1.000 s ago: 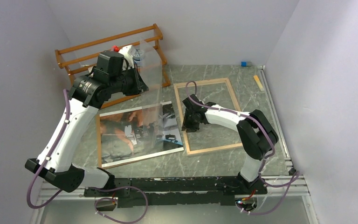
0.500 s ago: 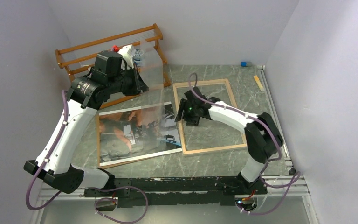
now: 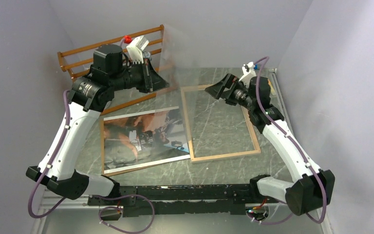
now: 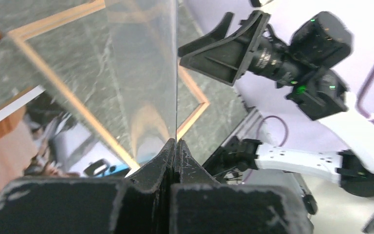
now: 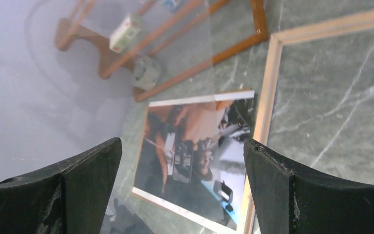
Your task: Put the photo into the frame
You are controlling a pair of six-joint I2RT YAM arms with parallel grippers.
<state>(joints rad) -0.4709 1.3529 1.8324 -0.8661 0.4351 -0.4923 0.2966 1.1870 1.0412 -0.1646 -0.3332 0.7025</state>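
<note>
Left fingers (image 4: 161, 158) pinch clear transparent pane (image 4: 126, 73); right fingers (image 5: 292, 190) spread above pale wooden rectangular frame (image 3: 224, 155); dark glossy rectangular photo (image 3: 141, 139) flat, surface's near-left.

A clear pane (image 3: 168, 58), held upright on edge, walls off the air over the far-left corner of the frame (image 3: 224, 156); the rack (image 3: 80, 48) blocks the far left. Above the flat photo (image 3: 141, 136), passage stands open.
</note>
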